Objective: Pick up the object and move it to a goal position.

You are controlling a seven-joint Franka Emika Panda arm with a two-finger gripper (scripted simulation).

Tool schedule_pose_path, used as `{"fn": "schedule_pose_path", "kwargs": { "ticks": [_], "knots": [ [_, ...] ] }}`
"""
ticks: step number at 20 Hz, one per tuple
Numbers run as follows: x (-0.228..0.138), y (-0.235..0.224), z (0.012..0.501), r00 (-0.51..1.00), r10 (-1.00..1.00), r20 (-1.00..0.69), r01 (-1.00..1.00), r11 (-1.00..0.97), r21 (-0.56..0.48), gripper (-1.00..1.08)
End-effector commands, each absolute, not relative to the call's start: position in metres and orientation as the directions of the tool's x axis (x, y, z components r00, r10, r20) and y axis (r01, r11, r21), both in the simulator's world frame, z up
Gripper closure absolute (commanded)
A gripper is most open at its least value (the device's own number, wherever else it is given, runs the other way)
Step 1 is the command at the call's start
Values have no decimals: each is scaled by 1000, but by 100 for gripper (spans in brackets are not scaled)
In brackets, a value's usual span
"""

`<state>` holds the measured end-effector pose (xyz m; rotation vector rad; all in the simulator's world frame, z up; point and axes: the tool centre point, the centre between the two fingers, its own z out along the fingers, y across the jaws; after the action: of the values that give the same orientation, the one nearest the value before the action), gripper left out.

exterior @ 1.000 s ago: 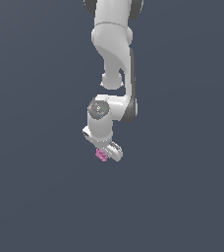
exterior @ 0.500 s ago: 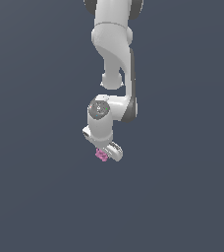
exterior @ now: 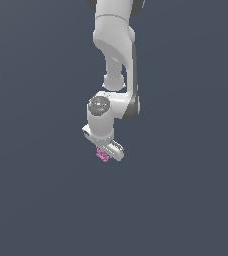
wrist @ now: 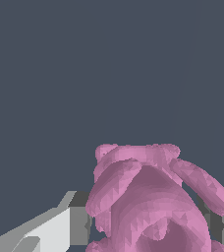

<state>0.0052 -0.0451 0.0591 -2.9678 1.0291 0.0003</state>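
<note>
I'm pinching the object (exterior: 103, 155) in my pincer (exterior: 107, 152), carrying it toward a goal I'm not seeing, so next I'm needing a steady grip.

Tiny pink object (exterior: 103, 155), all lumpy and knobbly like a little teddy bear, sits wedged right between the hand (exterior: 107, 153) fingers, poking out past the tips.

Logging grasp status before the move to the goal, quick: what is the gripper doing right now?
Gripper: closed on the pink object, which sits between its jaws.
</note>
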Motion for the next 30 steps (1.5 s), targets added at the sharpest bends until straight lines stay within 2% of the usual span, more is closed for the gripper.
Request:
{"fn": "schedule_pose_path", "kwargs": {
  "ticks": [1,20,30],
  "knots": [
    [3,-48,71,785,-619,0,-619,-785,-1,108],
    [-35,-82,243,784,-620,0,-620,-784,0,108],
    [-42,-90,289,785,-620,0,-620,-785,0,108]
  ]
}}
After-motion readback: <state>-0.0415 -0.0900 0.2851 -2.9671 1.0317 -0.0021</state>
